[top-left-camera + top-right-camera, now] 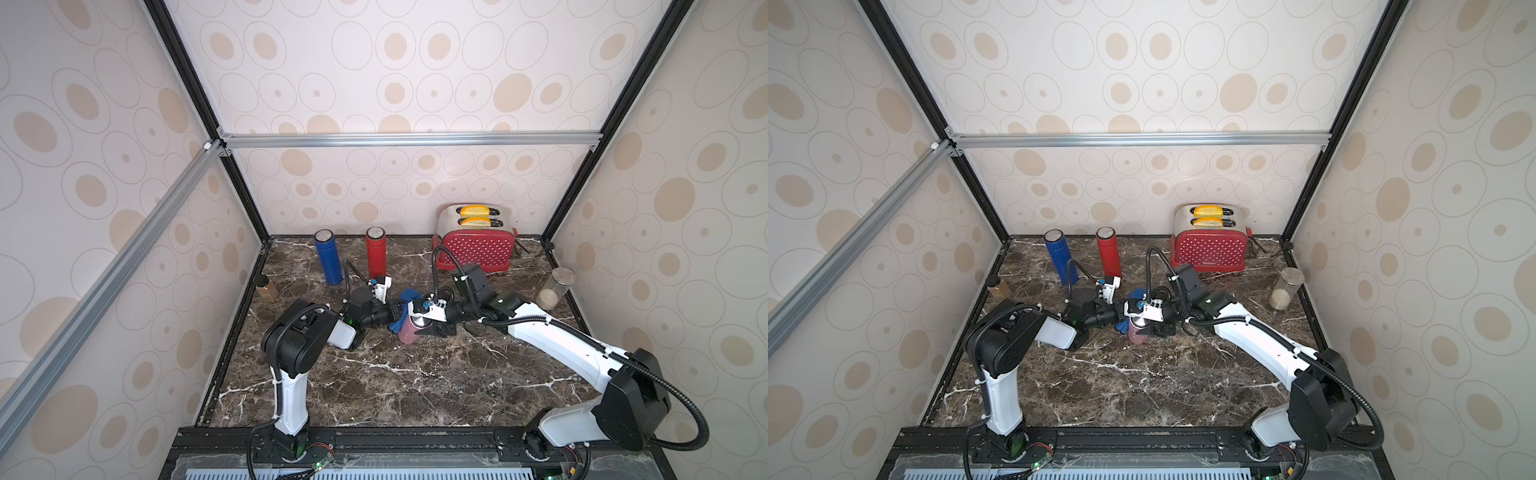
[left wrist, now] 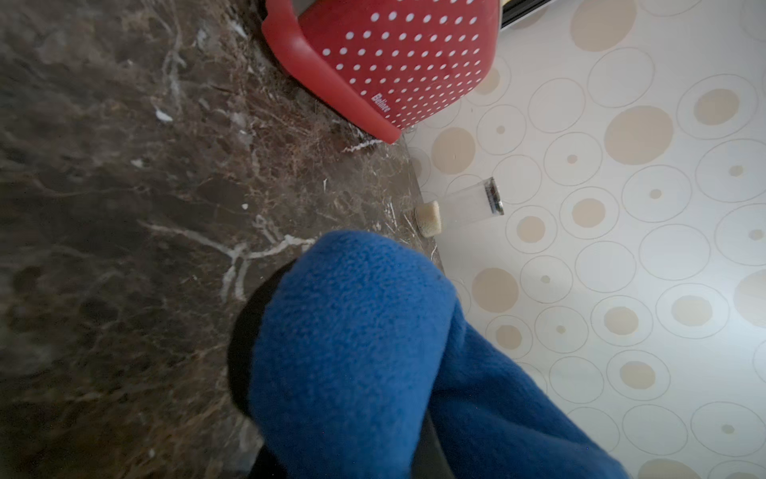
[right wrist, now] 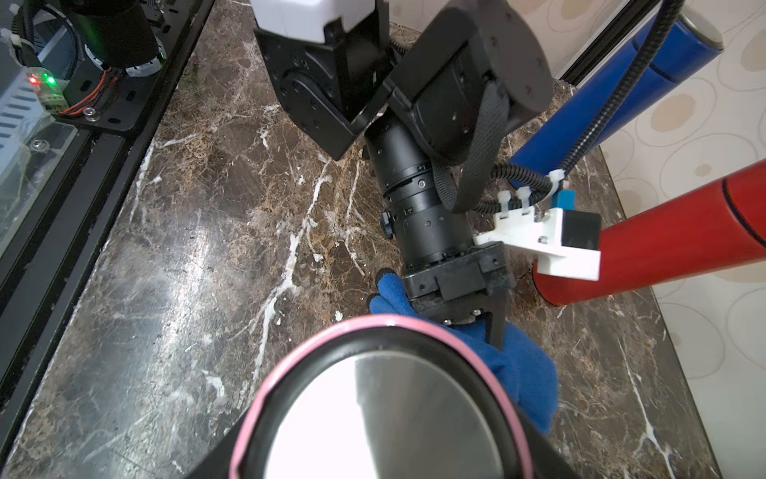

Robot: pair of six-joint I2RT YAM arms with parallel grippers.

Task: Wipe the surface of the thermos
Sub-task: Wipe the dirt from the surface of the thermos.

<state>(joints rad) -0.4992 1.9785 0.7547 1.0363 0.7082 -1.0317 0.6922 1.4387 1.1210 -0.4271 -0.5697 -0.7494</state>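
Wiping step. Holds the pink metal thermos (image 1: 409, 334) in the right tool (image 1: 424, 326), near the middle of the dark marble table (image 1: 374, 395). Pinches a soft blue cloth (image 2: 352, 352) in the shut left tool (image 3: 483, 321), against the thermos side. Next, probably: rub around, keep steady.

Dark marble counter (image 1: 374, 374) w/ circle-print walls (image 1: 415, 83).

You've got the pink thermos (image 1: 408, 333) (image 1: 1137, 332) roughly upright mid-counter on the marble top (image 1: 374, 386), steel lid disc (image 3: 385, 414) facing up with a pink rim around it, clamped near the top by the right gripper (image 1: 419, 326). The blue cloth (image 1: 409, 295) (image 3: 523, 373), fleecy and bunched, is pinched in the left gripper (image 3: 476, 321) and pressed against the thermos's side just below the lid.
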